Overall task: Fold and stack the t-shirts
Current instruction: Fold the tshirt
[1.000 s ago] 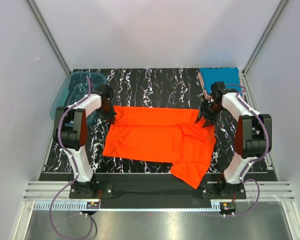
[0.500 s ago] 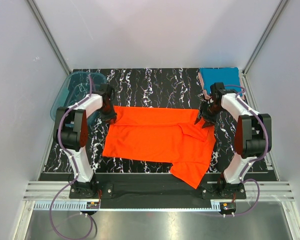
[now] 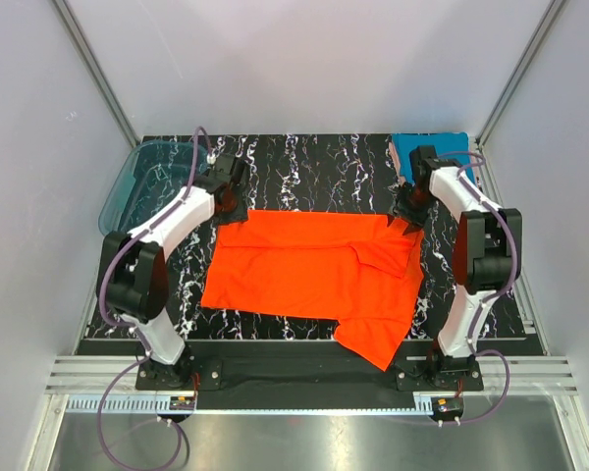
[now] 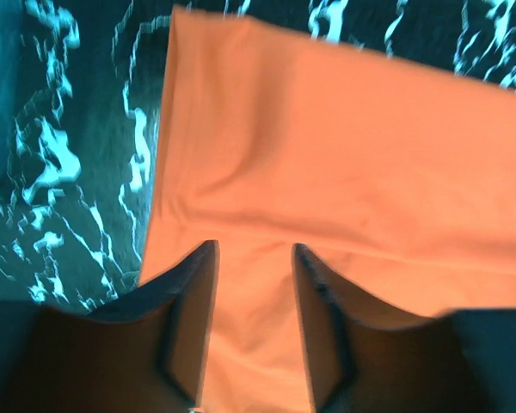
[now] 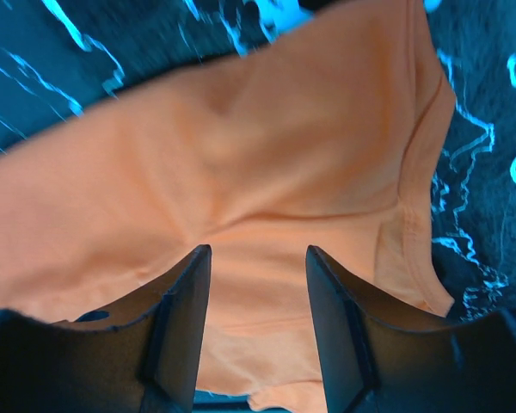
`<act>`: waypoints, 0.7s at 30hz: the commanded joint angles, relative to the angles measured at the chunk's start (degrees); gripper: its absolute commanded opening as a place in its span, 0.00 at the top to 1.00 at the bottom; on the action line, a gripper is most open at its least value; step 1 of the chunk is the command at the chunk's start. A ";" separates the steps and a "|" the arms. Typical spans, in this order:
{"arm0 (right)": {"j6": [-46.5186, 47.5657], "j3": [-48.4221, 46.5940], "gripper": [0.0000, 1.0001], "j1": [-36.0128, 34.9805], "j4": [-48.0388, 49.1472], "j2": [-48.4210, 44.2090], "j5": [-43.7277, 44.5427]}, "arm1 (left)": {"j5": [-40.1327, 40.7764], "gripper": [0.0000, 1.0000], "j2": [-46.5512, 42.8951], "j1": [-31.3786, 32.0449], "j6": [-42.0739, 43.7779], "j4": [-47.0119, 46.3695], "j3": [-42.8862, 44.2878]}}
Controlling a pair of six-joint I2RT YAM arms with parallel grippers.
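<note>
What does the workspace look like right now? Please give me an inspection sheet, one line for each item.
Surface: black marbled table, no spills seen.
Job's things: orange-red t-shirt spread out, with folds near its right side; teal blue t-shirt folded at the far right corner.
Clutter: translucent teal tub at the far left edge.
Grippers: left gripper and right gripper open, fingers over the orange-red t-shirt's far corners.
Cables: purple cables run along both arms, off the cloth.
Surroundings: white walls, metal rail at the near side; nothing seen in the way.
</note>
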State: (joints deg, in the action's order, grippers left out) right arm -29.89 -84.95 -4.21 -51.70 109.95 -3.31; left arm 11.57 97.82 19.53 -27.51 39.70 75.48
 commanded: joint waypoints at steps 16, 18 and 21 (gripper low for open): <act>-7.47 -10.57 0.53 2.62 -0.15 14.93 7.53 | -1.11 0.69 24.34 -5.55 2.63 3.01 15.66; -5.19 -13.04 0.52 2.54 -0.77 18.27 7.53 | 0.20 0.67 25.75 -5.82 2.98 3.10 16.80; -1.85 -19.89 0.50 2.62 -3.22 22.32 8.13 | 0.11 0.67 28.56 -6.26 3.16 5.20 21.79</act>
State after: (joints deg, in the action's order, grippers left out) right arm -35.86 -100.47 -1.89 -55.44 127.61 0.43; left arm 10.81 122.61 13.91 -25.26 43.29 93.27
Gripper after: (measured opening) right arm 0.492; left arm 0.322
